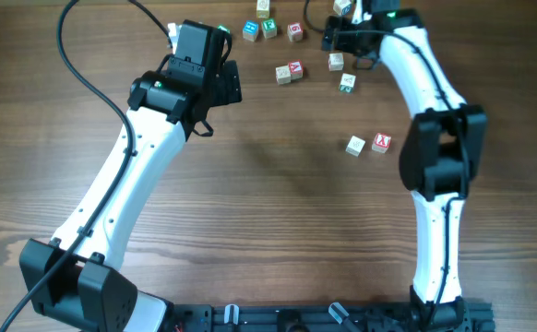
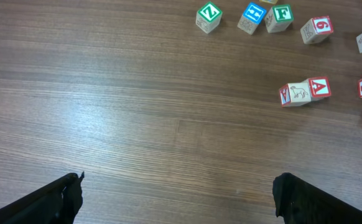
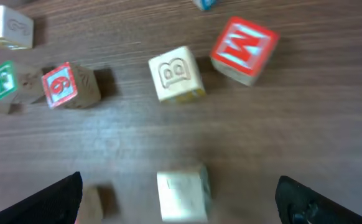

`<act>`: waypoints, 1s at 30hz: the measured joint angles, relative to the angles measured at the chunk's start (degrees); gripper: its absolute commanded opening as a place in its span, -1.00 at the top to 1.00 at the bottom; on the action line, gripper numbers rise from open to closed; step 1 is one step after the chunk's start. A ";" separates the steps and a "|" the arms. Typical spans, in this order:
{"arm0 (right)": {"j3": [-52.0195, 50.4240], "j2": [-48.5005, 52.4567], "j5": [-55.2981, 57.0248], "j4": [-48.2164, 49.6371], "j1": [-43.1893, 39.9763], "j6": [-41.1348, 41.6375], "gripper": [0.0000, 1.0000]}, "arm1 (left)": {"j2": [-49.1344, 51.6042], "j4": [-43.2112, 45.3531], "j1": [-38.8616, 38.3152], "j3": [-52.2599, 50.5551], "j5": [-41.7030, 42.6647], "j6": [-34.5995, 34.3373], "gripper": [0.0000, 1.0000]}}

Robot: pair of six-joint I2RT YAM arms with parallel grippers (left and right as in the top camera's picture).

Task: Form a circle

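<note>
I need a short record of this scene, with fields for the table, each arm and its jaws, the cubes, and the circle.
table: brown wood
left arm: jaws wide open, only bare wood between them
right arm: jaws wide open, pale cube on the table between them, not gripped
lettered cubes: scattered on the far side
touching pair: dog-picture cube, red A cube
nearest the bases: plain cube beside red-faced cube
circle: not formed
</note>
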 measured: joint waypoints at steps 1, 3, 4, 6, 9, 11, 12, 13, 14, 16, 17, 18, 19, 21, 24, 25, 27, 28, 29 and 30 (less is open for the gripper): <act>0.13 0.81 0.17 1.86 0.37 0.00 -0.99 | 0.00 -0.02 0.00 -0.02 0.00 -0.02 -1.00; 0.50 2.10 0.35 5.33 1.09 0.02 -0.99 | 0.00 -0.07 0.00 -0.02 0.02 0.00 -1.00; 0.66 2.49 0.42 6.95 1.44 0.00 -0.99 | 0.00 -0.04 0.00 -0.02 0.04 0.00 -1.00; 0.81 2.84 0.52 10.12 1.99 0.00 -0.99 | 0.00 -0.04 0.00 -0.02 0.15 -0.02 -1.00; 1.42 3.72 0.57 15.19 2.58 0.00 -0.98 | 0.00 -0.04 0.00 -0.02 0.15 0.00 -1.00; 1.66 5.14 0.59 18.27 2.56 0.00 -0.99 | 0.00 -0.07 0.02 -0.02 0.15 -0.02 -1.00; 1.66 5.73 0.63 19.65 2.56 0.00 -0.99 | 0.00 -0.07 0.02 -0.02 0.15 0.00 -1.00; 1.66 6.40 0.76 20.72 2.56 0.00 -0.99 | 0.00 -0.07 0.00 -0.02 0.15 -0.02 -1.00; 1.66 6.95 0.79 21.97 2.56 0.00 -0.99 | 0.00 -0.09 0.02 -0.02 0.15 -0.02 -1.00; 1.66 7.82 0.96 24.26 2.56 0.00 -0.99 | 0.00 -0.07 0.00 -0.02 0.17 -0.02 -1.00; 1.68 8.24 0.98 25.64 2.56 0.00 -0.99 | 0.00 -0.07 0.02 -0.02 0.15 0.00 -1.00; 1.73 8.61 0.98 26.21 2.56 0.00 -0.99 | 0.00 -0.07 0.00 -0.02 0.15 0.00 -1.00; 1.73 9.01 1.25 26.80 2.56 -0.17 -0.96 | 0.00 -0.07 0.02 -0.02 0.15 0.00 -1.00; 1.92 9.75 1.40 26.84 2.54 -0.22 -0.83 | 0.00 -0.07 0.00 -0.02 0.15 -0.02 -1.00; 1.92 11.19 1.40 25.35 2.51 -0.50 -0.65 | 0.00 -0.07 0.02 -0.02 0.15 -0.02 -1.00; 1.95 11.45 1.99 25.33 2.51 -0.68 -0.58 | 0.00 -0.09 0.00 -0.02 0.15 -0.02 -1.00; 1.99 11.45 2.71 24.68 2.51 -0.90 -0.38 | 0.00 -0.07 0.00 -0.02 0.15 0.00 -1.00; 2.01 11.45 2.93 24.33 2.51 -0.79 -0.27 | 0.00 -0.04 0.00 -0.02 0.15 -0.02 -1.00; 2.05 11.45 3.39 23.91 2.51 -1.31 -0.10 | 0.00 -0.07 0.02 -0.02 0.15 0.00 -1.00; 2.14 11.45 3.96 23.41 2.51 -1.51 -0.04 | 0.00 -0.07 0.02 -0.02 0.15 -0.02 -1.00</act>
